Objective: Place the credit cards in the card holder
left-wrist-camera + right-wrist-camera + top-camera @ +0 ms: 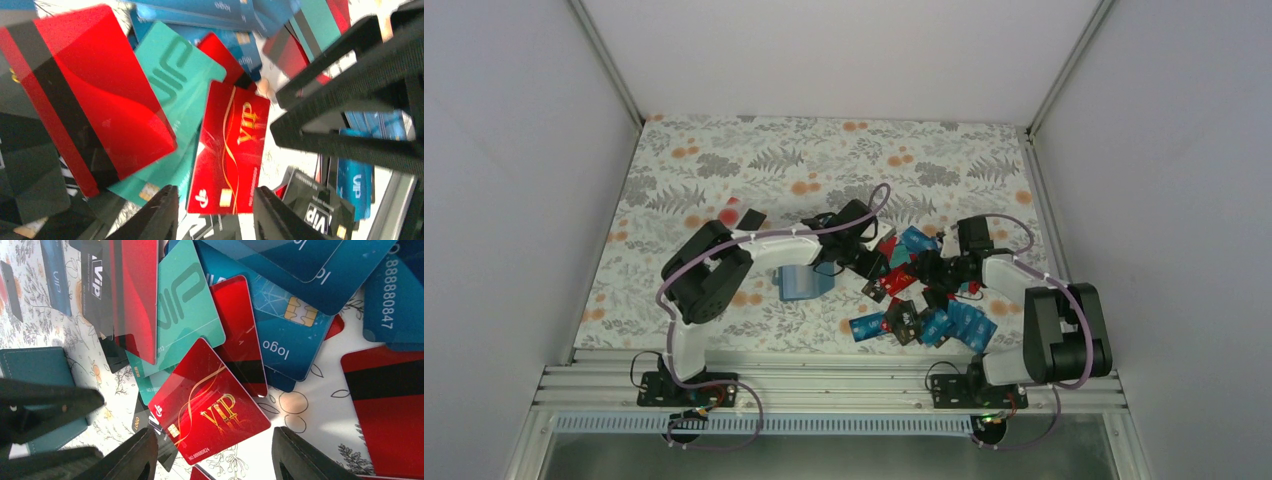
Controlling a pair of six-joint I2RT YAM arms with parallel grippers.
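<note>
Several credit cards (919, 300) in red, teal, blue and black lie in a loose heap right of centre. The teal-blue card holder (804, 283) lies flat to their left and also shows in the right wrist view (35, 370). My left gripper (869, 262) is open over the heap's left edge. My right gripper (936, 270) is open over its middle. A red VIP card with gold print lies on the heap between the open jaws of both the left gripper (215, 192) and the right gripper (214, 432), where the card (230, 145) (210, 405) is ungripped.
The two grippers face each other closely. The right gripper's black fingers (350, 95) fill the right of the left wrist view, and the left gripper's fingers (45, 407) show at the left of the right wrist view. A red and black item (739, 215) lies at the back left on the floral tablecloth (724, 160).
</note>
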